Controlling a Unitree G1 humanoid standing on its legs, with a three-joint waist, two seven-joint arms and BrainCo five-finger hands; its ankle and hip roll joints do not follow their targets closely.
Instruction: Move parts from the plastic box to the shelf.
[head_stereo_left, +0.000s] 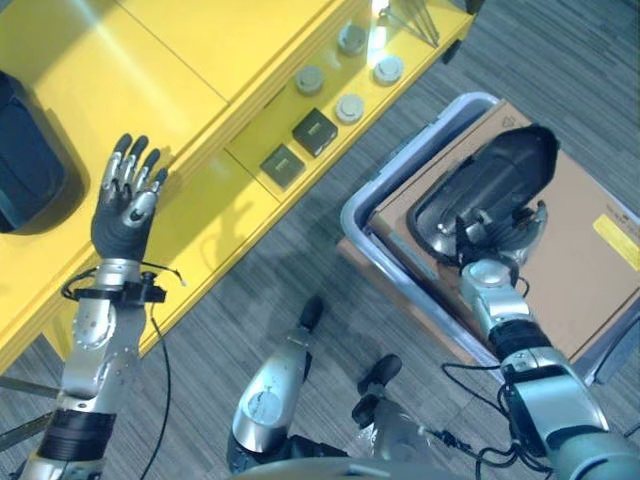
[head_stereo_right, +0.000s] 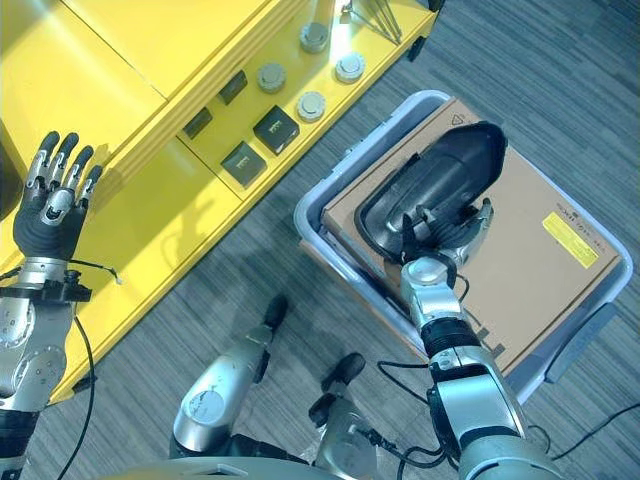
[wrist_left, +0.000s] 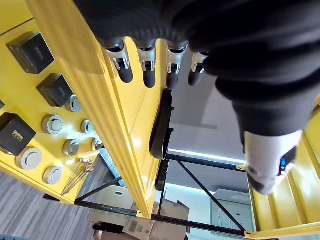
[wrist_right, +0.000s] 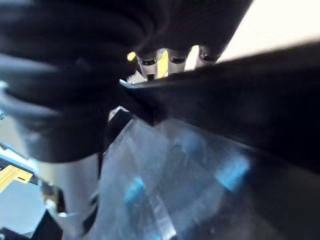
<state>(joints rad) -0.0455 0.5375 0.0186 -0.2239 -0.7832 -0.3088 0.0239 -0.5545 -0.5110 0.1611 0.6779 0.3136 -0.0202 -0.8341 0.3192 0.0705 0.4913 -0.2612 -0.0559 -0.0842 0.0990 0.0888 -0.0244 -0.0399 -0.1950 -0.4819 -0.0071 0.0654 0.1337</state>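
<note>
Left hand (head_stereo_left: 125, 205) up over the yellow shelf (head_stereo_left: 200, 60), fingers straight and spread, palm empty, touching nothing.

Right hand (head_stereo_right: 440, 240) down in the grey plastic box (head_stereo_right: 310, 215) on the floor. Fingers open at the near edge of one long black part (head_stereo_right: 440, 180), thumb on the other side of that edge, but no pinch on the rim yet. Same open fingers behind a dark edge in the right wrist view.

One black part, shaped like a shallow shell, hollow side up. Flat on one brown cardboard sheet (head_stereo_right: 540, 270) inside the plastic box, so not on the shelf. One yellow sticker (head_stereo_right: 570, 238) on the cardboard, off to the right of the part.

On the low level of the shelf, seen from the head:
- four round grey parts (head_stereo_right: 311, 104), near each other at the far end
- four small black blocks (head_stereo_right: 276, 129): two out in the open next to the round ones, two more tucked back under the upper level
- one bunch of thin metal rods (head_stereo_right: 375, 15) at the far end, past the round parts

More round parts and black blocks in the left wrist view, too crowded to count well.

One big dark thing (head_stereo_left: 25, 150) on the top level, to the left of the left hand, too cut off to tell what.
</note>
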